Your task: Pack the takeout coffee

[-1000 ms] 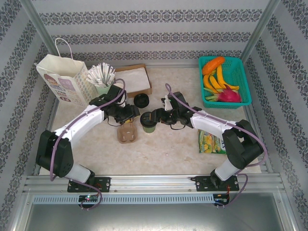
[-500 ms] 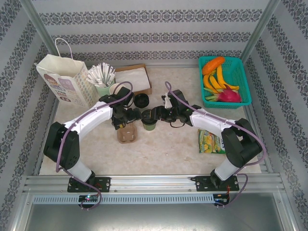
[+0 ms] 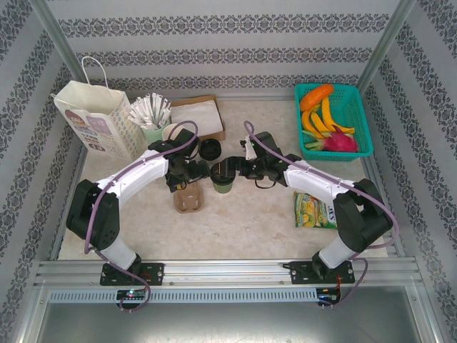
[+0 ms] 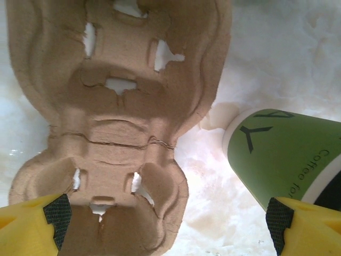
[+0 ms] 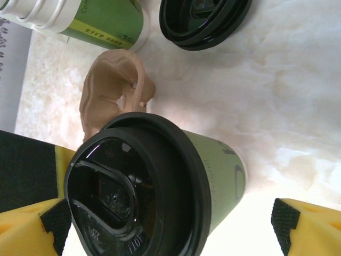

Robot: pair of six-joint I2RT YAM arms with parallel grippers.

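Note:
The takeout coffee, a dark olive-green cup with a black lid, stands upright mid-table. My right gripper reaches it from the right. In the right wrist view the takeout coffee sits between the wide-apart fingers of the right gripper, with a gap on its side. My left gripper hovers open just left of the cup, above a brown pulp cup carrier. In the left wrist view the left gripper has one finger over the carrier and the other beside the takeout coffee.
A loose black lid lies behind the cup. A white paper bag stands back left beside a pale green cup of wrapped sticks and a brown napkin box. A teal fruit basket sits back right; a snack packet lies right.
Both grippers' jaws have widened; the right one has let go of the cup. The left arm lowered its gripper a little over the carrier beside the cup. The cup shifted slightly back.

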